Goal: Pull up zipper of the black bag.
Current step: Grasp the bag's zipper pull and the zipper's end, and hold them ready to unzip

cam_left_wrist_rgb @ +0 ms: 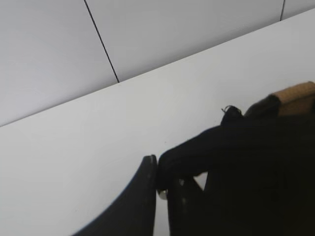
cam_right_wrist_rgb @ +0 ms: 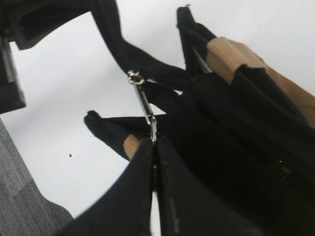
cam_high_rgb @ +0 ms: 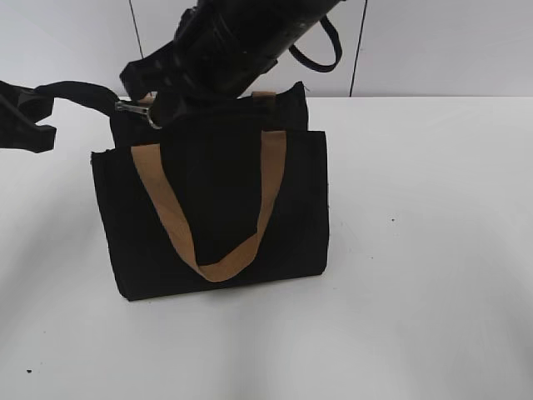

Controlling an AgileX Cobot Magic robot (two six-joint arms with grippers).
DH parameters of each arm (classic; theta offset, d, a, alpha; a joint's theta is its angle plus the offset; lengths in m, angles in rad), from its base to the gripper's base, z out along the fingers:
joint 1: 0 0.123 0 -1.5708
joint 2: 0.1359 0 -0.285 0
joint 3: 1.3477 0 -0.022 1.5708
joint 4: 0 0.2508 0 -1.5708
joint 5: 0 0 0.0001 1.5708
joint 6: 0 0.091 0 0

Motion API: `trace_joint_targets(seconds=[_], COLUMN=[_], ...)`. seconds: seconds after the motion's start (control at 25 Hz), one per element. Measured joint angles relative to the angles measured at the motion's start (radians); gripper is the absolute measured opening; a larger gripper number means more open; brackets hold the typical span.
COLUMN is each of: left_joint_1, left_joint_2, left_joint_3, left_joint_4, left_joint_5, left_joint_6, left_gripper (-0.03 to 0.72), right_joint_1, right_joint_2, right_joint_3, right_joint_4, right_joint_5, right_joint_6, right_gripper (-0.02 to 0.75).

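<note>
The black bag (cam_high_rgb: 216, 208) stands upright on the white table with a tan handle hanging down its front. The silver zipper (cam_high_rgb: 136, 112) sits at the bag's top left corner, on a black zip track tail (cam_high_rgb: 79, 90) stretched out to the left. My left gripper (cam_left_wrist_rgb: 157, 173) is shut on the end of that black fabric tail; it shows at the left edge of the exterior view (cam_high_rgb: 33, 121). My right gripper (cam_right_wrist_rgb: 154, 142) reaches over the bag top and is shut on the zipper's pull tab (cam_right_wrist_rgb: 145, 107), just below the slider.
The right arm (cam_high_rgb: 241, 42) covers the bag's top rear. White table (cam_high_rgb: 433, 250) lies all around the bag, with a white panelled wall (cam_high_rgb: 75, 42) behind. A tan handle (cam_right_wrist_rgb: 231, 59) lies beside the zip track.
</note>
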Motion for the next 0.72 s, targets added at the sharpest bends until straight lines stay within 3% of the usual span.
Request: trace_joint_targets(seconds=[0.72], left_joint_1=[0.016], left_joint_2=[-0.072], left_joint_3=[0.0], left_joint_4=[-0.054], left_joint_5=[0.104], left_joint_6=[0.0], left_gripper=[0.034], right_joint_1=[-0.027], right_joint_2=[0.076], right_joint_3=[-0.001], right_joint_4=[0.182], right_joint_5=[-0.095], right_joint_6=[-0.075], right_gripper=[-0.013])
